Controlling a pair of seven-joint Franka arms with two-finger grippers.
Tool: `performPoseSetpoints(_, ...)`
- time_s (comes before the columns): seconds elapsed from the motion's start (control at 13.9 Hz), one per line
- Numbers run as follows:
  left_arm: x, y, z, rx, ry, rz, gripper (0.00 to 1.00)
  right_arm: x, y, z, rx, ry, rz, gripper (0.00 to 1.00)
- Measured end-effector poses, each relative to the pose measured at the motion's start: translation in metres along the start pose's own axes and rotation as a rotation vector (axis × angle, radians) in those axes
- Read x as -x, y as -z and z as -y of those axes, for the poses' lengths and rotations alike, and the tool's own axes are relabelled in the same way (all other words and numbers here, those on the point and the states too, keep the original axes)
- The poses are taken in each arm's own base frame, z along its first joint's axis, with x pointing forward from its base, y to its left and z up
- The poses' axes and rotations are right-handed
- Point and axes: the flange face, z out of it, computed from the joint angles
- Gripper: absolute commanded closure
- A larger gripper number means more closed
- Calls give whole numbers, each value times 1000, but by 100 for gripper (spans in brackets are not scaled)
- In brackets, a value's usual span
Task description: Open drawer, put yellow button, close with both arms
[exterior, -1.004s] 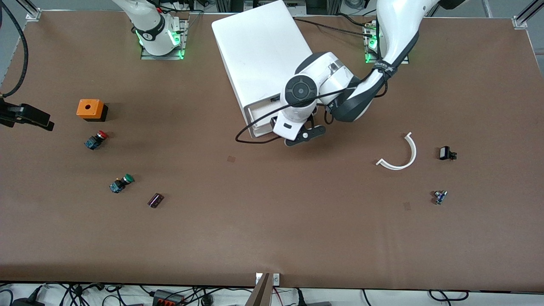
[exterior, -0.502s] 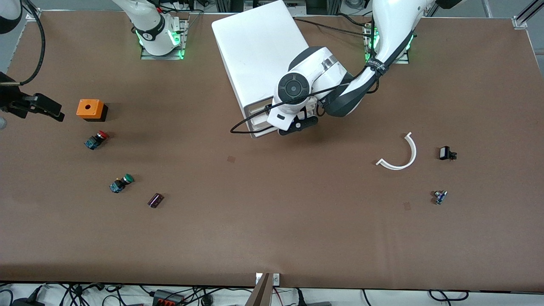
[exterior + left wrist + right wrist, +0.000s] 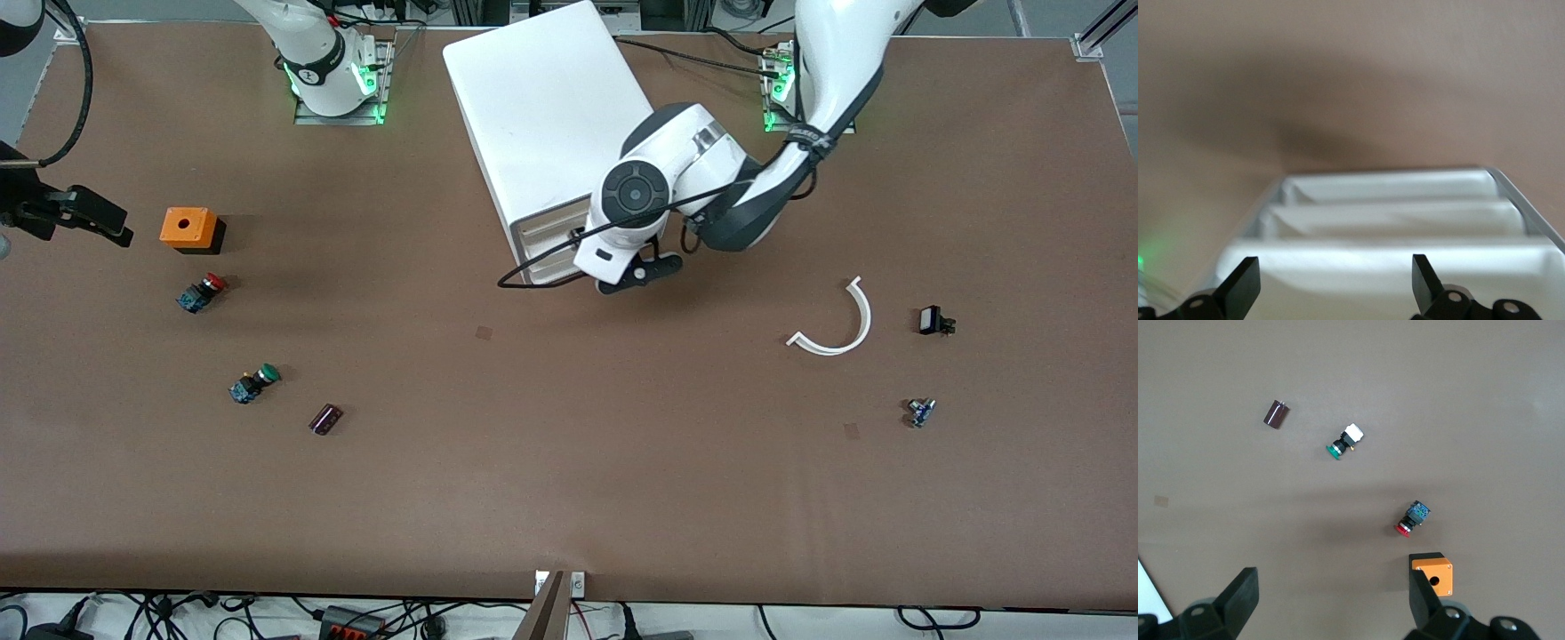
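The left gripper has drawn slightly back from the big white boxy cabinet, fingers spread, empty, facing its wide shallow white plastic top drawer, apparently shut; opening is in hand, next needing a hold on the front; the right gripper waits agape above the orange box; no yellow button visible.

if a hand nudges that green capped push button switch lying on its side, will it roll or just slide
The green-capped push-button switch with the blue-black body lies on its side, so its round cap would probably let it roll in a curve. Its boxy body may drag and pivot it. It looks small, likely light and easily knocked away.
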Motion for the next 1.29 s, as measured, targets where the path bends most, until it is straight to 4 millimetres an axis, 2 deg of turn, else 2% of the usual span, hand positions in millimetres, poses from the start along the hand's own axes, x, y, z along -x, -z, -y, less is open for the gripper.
performPoseSetpoints(0.29, -68, 47, 70, -196, -246, -153, 0, 3, -1, 0, 0, 1, 20, 0)
performPoseSetpoints(0.43, -101, 68, 110, -261, -362, -162, 0, 4, 1, 1, 0, 1, 18, 0)
performPoseSetpoints(0.57, -122, 86, 147, -320, -431, -137, 0, 5, 2, 1, 0, 2, 16, 0)
performPoseSetpoints(0.93, -143, 123, 222, -352, -451, -12, 0, 8, -2, 3, 0, 6, 25, 0)
performPoseSetpoints(1.08, -139, 144, 249, -286, -424, 9, 0, 11, -3, 3, -4, 6, 30, 0)
performPoseSetpoints(1.29, -130, 176, 309, -169, -412, 28, 0, 12, -8, 4, -7, 6, 34, 0)
